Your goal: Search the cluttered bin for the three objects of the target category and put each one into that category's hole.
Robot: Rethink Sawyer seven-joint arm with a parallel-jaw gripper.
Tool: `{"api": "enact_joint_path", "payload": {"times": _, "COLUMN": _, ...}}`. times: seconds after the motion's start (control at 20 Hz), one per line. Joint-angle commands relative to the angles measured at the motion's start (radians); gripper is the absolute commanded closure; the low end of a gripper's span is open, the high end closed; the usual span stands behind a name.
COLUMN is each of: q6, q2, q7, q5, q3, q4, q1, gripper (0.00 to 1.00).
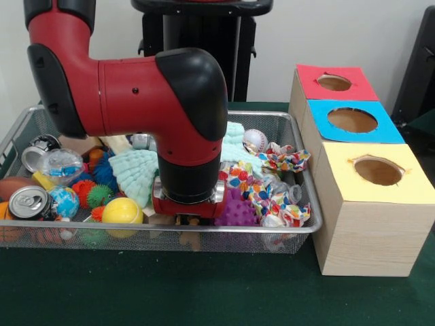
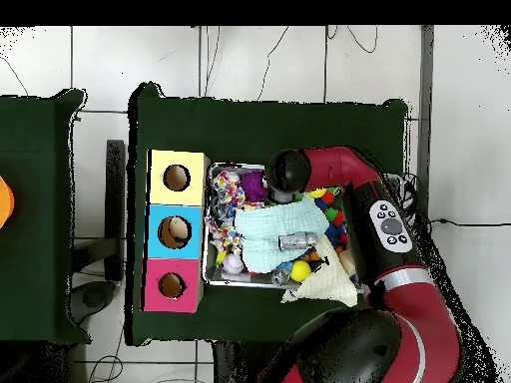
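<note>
Balls look the likeliest target here, though the category is not stated: a yellow ball (image 1: 122, 211) and a purple spiky ball (image 1: 236, 209) lie at the wire bin's (image 1: 299, 229) front edge, a baseball (image 1: 255, 140) at its back. The arm's wrist sits low between the first two, the gripper (image 1: 189, 221) below it, and I cannot tell whether it is parted or holding anything. I judge the balls light and apt to roll; the spiky one gives. Grasp across the widest part. Three box holes, red (image 1: 334, 82), blue (image 1: 352, 119), yellow (image 1: 378, 170), wait beside.
</note>
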Motion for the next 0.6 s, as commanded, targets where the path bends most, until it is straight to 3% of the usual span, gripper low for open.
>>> {"api": "enact_joint_path", "payload": {"times": 0.05, "q6": 0.028, "q2": -0.029, "q7": -0.215, "q5": 0.025, "q3": 0.023, "q4": 0.047, "q1": -0.018, "gripper": 1.00}}
{"api": "enact_joint_path", "payload": {"times": 0.3, "q6": 0.102, "q2": -0.162, "q7": -0.236, "q5": 0.107, "q3": 0.056, "q4": 0.110, "q1": -0.058, "gripper": 1.00}}
{"api": "enact_joint_path", "payload": {"times": 0.6, "q6": 0.187, "q2": -0.230, "q7": -0.248, "q5": 0.163, "q3": 0.055, "q4": 0.106, "q1": -0.050, "gripper": 1.00}}
